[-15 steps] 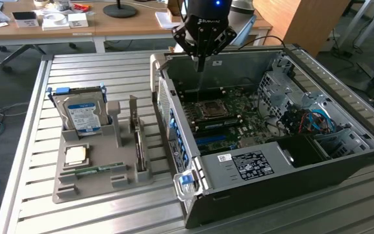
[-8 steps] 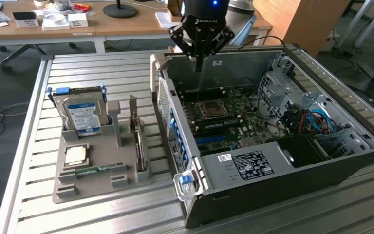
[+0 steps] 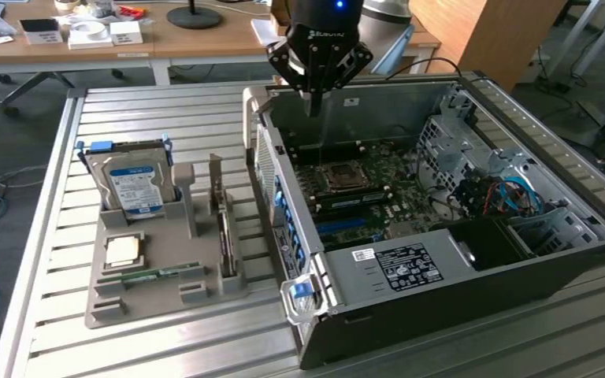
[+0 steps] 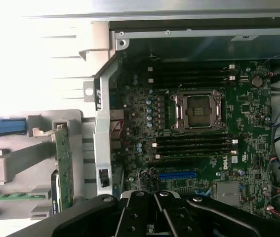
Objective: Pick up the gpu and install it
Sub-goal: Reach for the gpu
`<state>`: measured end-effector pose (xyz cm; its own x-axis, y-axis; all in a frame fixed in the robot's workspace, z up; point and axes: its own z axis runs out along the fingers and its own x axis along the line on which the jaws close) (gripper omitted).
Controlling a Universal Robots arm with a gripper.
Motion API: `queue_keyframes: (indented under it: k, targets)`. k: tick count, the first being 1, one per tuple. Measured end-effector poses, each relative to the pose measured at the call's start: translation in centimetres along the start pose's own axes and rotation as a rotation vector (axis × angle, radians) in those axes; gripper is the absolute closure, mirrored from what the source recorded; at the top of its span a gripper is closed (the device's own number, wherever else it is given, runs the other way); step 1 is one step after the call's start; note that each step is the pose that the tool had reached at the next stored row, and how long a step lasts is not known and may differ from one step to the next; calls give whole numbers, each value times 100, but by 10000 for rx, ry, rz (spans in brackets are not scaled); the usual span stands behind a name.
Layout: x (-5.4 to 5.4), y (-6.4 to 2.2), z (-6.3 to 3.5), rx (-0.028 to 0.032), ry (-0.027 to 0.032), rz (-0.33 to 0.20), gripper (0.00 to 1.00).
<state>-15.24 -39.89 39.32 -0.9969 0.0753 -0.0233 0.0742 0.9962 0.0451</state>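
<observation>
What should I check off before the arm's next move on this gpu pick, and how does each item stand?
1. gpu stands on edge in the gray holder, nothing lying on it: ok.
2. End effector carries nothing: ok.
3. End effector lined up over the gpu: not ok; it hangs above the open computer case.
4. Jaws open for a grasp: not ok; they are shut.
5. Blue slot on the motherboard free of any card: ok.
6. Slot latch position: cannot tell.
</observation>
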Motion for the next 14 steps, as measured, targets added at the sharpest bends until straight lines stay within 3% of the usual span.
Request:
queue_keyframes:
  k: [14]
  targets:
    - [92,-7,-3,0,1,0,89]
